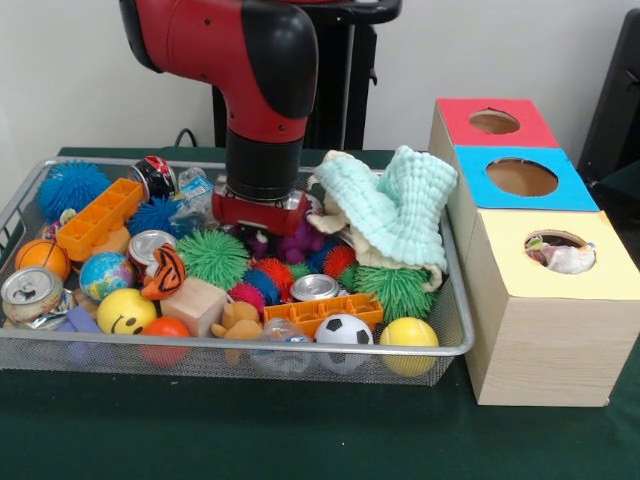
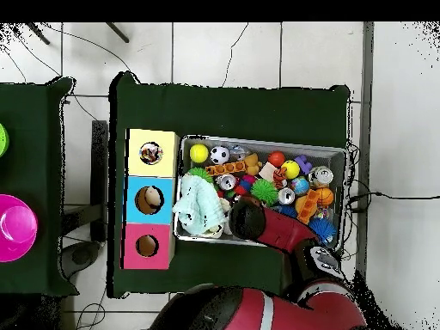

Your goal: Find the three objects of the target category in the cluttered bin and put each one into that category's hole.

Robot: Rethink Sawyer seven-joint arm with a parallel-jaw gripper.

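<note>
The red and black arm (image 1: 255,80) reaches down into the cluttered bin (image 1: 455,330), its wrist sunk among the toys near the bin's middle, just beside a pale green knitted cloth (image 1: 395,205). The jaws are buried in the clutter, so whether they are released or clenched cannot be told. Around the arm lie spiky balls, a dented drink can (image 1: 316,288), an orange block tray (image 1: 98,218), a smiley ball (image 1: 125,311) and a small football (image 1: 344,329). On the table (image 1: 300,430), touching the bin's side, stands the row of wooden boxes; the yellow-surround hole (image 1: 559,251) shows a crumpled wrapper (image 1: 566,258) inside it. Some clear crumpled plastic can be picked out in the bin.
</note>
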